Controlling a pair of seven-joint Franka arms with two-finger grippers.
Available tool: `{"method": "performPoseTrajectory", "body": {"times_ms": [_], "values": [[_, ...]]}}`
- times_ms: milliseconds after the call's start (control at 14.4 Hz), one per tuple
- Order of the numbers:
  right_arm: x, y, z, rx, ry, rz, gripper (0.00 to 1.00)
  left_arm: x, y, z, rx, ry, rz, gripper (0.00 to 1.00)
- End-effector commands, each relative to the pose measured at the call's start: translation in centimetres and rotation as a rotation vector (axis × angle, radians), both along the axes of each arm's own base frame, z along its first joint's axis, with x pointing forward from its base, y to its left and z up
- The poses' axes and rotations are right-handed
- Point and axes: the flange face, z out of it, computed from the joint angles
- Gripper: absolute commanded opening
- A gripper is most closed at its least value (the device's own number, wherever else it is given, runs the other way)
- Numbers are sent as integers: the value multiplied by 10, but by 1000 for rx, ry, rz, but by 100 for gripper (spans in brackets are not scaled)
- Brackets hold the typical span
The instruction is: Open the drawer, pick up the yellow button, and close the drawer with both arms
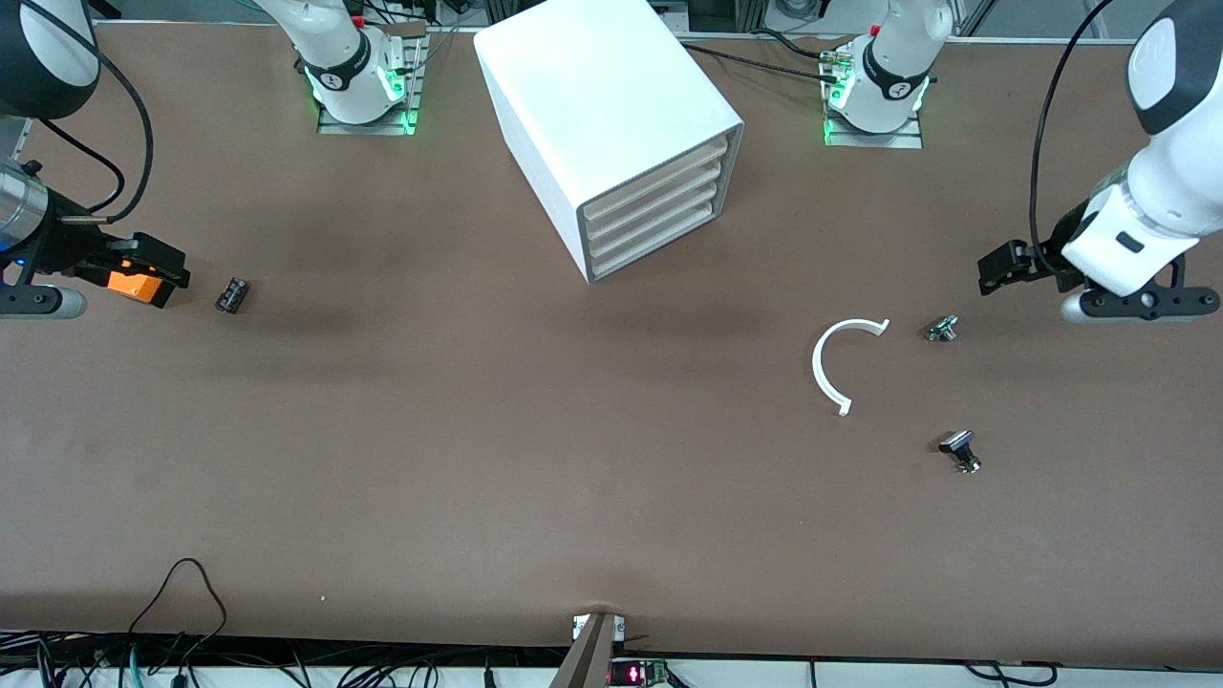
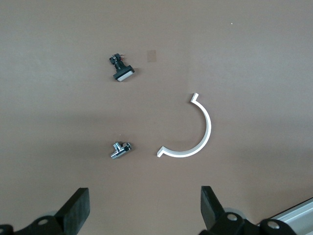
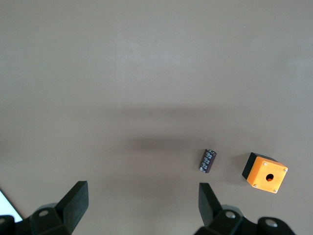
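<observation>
The white cabinet (image 1: 602, 96) stands at the middle of the table near the arm bases. Its four drawers are all shut; the uppermost drawer (image 1: 659, 177) shows only its cream front strip. The button is on the table. My left gripper (image 1: 1003, 269) hangs open and empty over the table at the left arm's end; in the left wrist view (image 2: 144, 210) its fingers are wide apart above bare table. My right gripper (image 1: 153, 263) hangs open and empty at the right arm's end, spread wide in the right wrist view (image 3: 142, 208).
An orange cube with a hole (image 1: 134, 285) (image 3: 265, 174) and a dark small cylinder (image 1: 232, 294) (image 3: 208, 160) lie by the right gripper. A white half ring (image 1: 841, 363) (image 2: 193, 132), a metallic part (image 1: 942, 329) (image 2: 120, 150) and a black-headed part (image 1: 960, 449) (image 2: 121, 68) lie near the left gripper.
</observation>
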Motion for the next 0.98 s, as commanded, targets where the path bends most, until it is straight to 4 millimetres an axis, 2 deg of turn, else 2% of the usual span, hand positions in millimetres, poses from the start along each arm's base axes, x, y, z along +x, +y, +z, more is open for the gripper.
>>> {"method": "performPoseTrajectory", "body": {"times_ms": [0,70,209,348,488,557,697,906], "values": [[1,3,-3,10,10,1,100,5,-7,8,22,-4,-31,100],[2,3,-6,10,16,1,100,11,-9,-6,18,18,-32,100],[4,4,-11,13,22,8,100,17,-7,-4,12,14,-32,100],[5,5,-13,13,27,10,100,21,2,-16,10,38,-21,100],[6,8,-18,14,39,17,100,22,9,-18,-4,73,-7,100],[6,11,-23,16,53,35,100,19,11,-22,-4,113,-4,100],[6,18,-27,18,64,75,100,13,27,-32,-61,258,9,100],[5,24,-31,21,89,80,100,-16,26,-53,-205,497,-64,100]]}}
